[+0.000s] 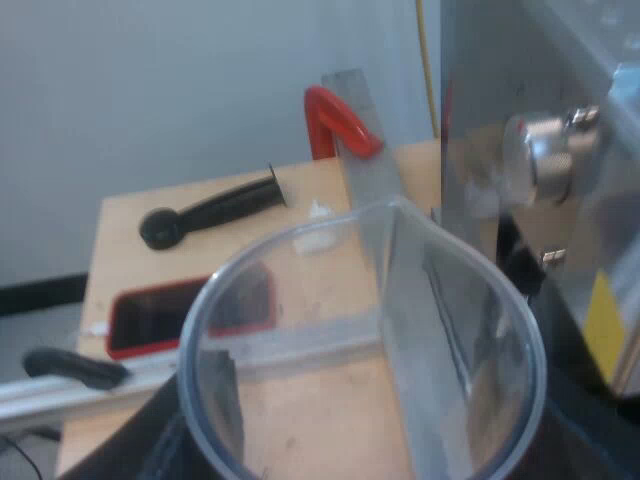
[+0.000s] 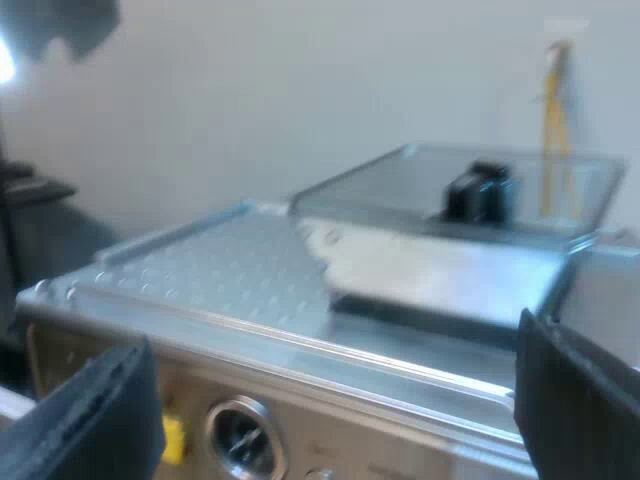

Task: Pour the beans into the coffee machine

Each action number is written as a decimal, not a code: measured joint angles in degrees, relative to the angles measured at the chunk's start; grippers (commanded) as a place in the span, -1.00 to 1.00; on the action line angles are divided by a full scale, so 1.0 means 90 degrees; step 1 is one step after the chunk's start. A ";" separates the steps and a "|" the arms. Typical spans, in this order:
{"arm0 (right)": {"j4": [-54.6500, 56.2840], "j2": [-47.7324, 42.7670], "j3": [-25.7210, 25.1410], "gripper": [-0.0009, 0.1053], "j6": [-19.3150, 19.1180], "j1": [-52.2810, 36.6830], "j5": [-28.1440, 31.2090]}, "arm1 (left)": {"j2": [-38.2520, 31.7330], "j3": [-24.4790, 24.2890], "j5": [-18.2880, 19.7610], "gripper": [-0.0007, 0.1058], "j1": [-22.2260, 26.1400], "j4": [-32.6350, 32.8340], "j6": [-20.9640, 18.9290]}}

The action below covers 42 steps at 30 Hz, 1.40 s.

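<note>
**A:** Clear plastic, item one: measuring glass (image 1: 370, 340). It is listed as clamped between the black fingers (image 1: 150, 445) of the left gripper (image 1: 365, 450). It is held near the steel side of the espresso machine (image 1: 500, 60), by a metal knob (image 1: 540, 160).

**B:** What is entered beyond the glass?

**A:** A wooden table (image 1: 120, 215), on which a black knobbed handle (image 1: 210, 210) and a red-edged flat case (image 1: 190, 315) are laid. A red hook (image 1: 335, 120) is noted nearby.

**B:** Item two?

**A:** Right gripper (image 2: 340, 410): fingers set wide apart, nothing held. It is recorded at the machine's front edge, above a round gauge (image 2: 245, 440). The bean hopper (image 2: 470, 200) is noted on the machine's top, beyond a dimpled plate (image 2: 220, 260).
</note>
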 measured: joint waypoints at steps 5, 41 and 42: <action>-0.0419 -0.0377 0.0000 0.41 -0.0550 0.0000 0.0203 | 0.0000 -0.0782 0.0000 -0.98 -0.0012 0.0329 0.0111; -0.1010 0.0161 0.0000 0.41 -0.0890 0.0000 0.1326 | 0.5688 -0.6913 -0.1061 -0.98 -0.3434 0.0678 0.0844; -0.1010 0.0171 0.0000 0.41 -0.0890 0.0000 0.1332 | 0.5747 -0.6947 -0.1100 -0.98 -0.3461 0.0678 0.0873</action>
